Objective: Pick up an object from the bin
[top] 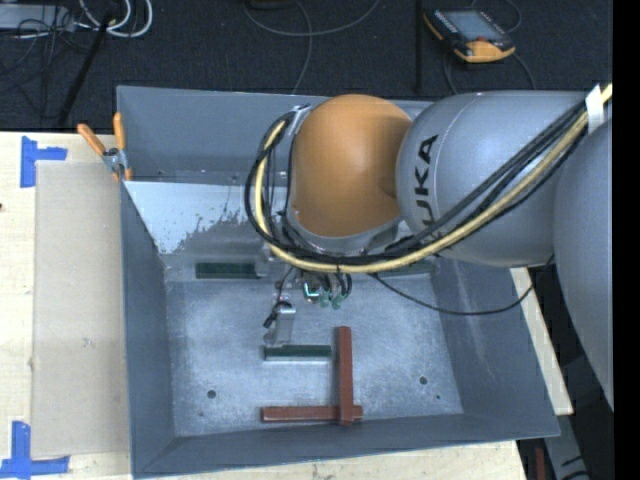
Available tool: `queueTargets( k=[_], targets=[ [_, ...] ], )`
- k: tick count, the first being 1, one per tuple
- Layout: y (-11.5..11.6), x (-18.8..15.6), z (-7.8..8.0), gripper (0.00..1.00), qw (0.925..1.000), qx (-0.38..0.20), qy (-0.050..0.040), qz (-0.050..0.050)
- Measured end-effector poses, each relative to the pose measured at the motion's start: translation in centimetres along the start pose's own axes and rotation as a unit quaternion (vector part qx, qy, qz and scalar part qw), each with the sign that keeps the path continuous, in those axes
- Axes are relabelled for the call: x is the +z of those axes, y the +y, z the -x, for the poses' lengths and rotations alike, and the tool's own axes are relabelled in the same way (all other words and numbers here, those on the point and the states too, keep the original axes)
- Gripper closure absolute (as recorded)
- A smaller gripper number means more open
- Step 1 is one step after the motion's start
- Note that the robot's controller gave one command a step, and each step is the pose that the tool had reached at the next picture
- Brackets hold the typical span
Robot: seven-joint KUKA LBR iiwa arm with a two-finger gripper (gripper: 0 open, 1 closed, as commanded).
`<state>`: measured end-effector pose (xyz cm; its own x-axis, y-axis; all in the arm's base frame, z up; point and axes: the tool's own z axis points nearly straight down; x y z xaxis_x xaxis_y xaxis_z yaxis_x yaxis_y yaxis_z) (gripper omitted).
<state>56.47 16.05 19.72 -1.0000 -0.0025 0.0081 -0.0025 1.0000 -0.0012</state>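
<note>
Looking down into the grey bin (145, 348), I see the big robot arm (480, 188) reaching in from the right. Its orange cover (345, 168) hangs over the back half of the bin. The end of the arm points down at the bin floor. Under the cover, the fingers (282, 315) poke out, low over the middle of the floor. They are small and partly hidden by wires, so I cannot tell if they are wide or narrow.

The nearest thing is a flat dark green bar (297, 350). It lies just beside the fingers, a little toward the near wall and almost under them. Its long side runs left to right. I think this is the thing to pick. The fingers would need to close across its short side.

A brown L-shaped piece (343, 373) lies right by the bar's right end, maybe touching it. It could get in the way. Another dark green bar (225, 270) lies well apart, by the back wall.
</note>
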Motion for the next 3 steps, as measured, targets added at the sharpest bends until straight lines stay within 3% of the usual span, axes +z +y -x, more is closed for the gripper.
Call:
queueTargets(
  k=[1,2,3],
  targets=[
    [-3.2,13.3,-2.0,0.00,0.9991,-0.043,0.0010,-0.001],
    [-3.1,12.8,-1.8,1.00,0.9992,-0.041,-0.0032,0.001],
    [-0.1,1.6,-1.7,1.00,0.9984,-0.056,-0.0083,0.002]
  ],
)
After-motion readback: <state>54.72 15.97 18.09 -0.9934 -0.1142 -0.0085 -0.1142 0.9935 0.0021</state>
